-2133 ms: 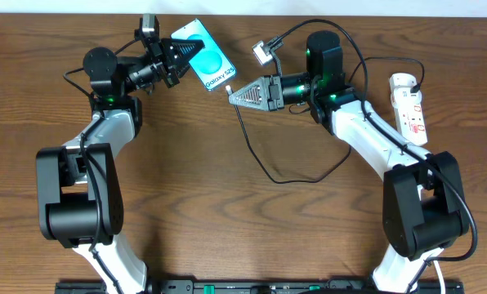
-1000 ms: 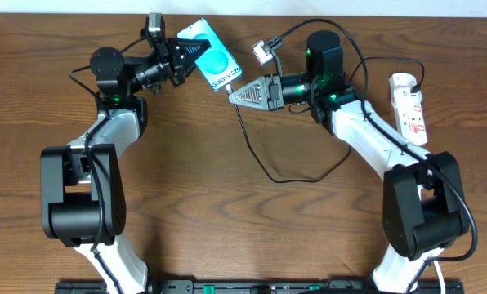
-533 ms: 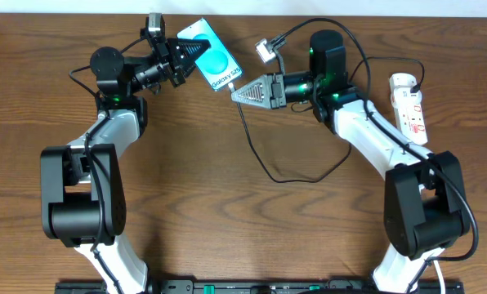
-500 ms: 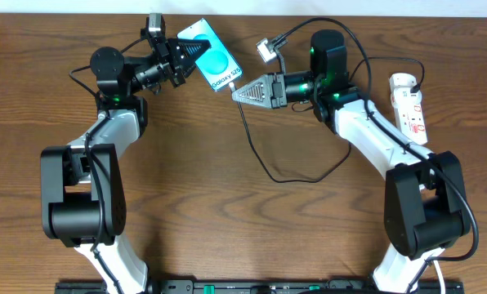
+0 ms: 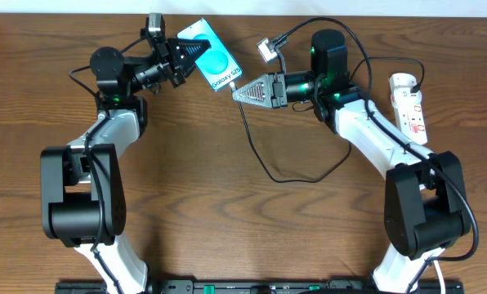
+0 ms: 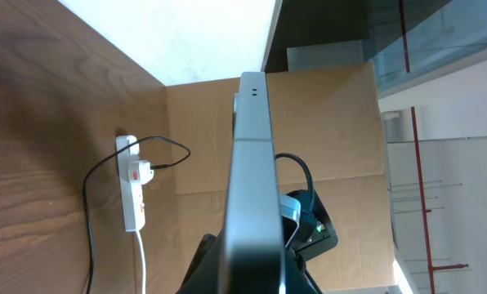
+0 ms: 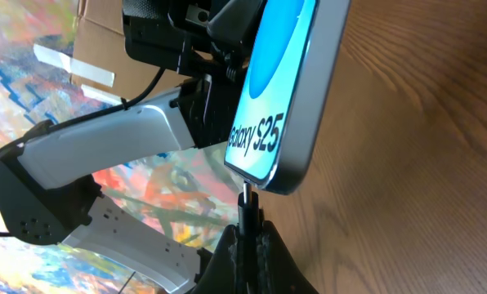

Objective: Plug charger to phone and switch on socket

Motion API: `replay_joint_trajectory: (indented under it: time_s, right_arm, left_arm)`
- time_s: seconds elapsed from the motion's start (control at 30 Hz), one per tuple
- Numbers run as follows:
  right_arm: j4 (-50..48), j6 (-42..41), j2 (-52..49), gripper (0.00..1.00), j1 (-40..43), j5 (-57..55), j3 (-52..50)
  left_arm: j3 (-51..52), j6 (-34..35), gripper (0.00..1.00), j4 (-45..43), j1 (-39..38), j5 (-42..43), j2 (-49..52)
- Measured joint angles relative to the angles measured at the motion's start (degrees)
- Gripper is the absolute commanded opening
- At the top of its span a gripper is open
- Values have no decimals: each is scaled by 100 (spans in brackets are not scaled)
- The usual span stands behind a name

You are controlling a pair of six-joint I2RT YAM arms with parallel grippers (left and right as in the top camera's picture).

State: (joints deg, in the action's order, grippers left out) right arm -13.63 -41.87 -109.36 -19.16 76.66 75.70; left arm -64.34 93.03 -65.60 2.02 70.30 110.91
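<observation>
The phone [image 5: 208, 57], teal-blue screen with "Galaxy S25" text, hangs tilted above the table at the back, and my left gripper [image 5: 187, 55] is shut on its upper end. In the left wrist view the phone [image 6: 252, 188] shows edge-on between the jaws. My right gripper [image 5: 237, 92] is shut on the charger [image 5: 252, 139], a thin black cable, near its plug. In the right wrist view the plug tip [image 7: 245, 194] touches the bottom edge of the phone [image 7: 288, 90], at its port. The socket [image 5: 410, 108], a white power strip, lies at the far right.
The charger cable loops across the table middle [image 5: 297, 175] and runs back toward the right arm. A small grey adapter [image 5: 265, 51] on a black lead hangs near the right arm's wrist. A white cord leaves the socket [image 6: 132, 192] in the left wrist view.
The left gripper carried the phone a little right and up early on. Over the last second the right gripper barely moved at the phone's bottom edge; little else moved.
</observation>
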Motion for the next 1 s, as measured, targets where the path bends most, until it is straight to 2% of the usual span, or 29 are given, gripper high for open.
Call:
replay_joint_trajectory:
  time_s: [1.0]
  right_arm:
    - [221, 0, -7, 1, -63, -197, 0]
  left_arm:
    - [0, 146, 7, -2, -7, -11, 9]
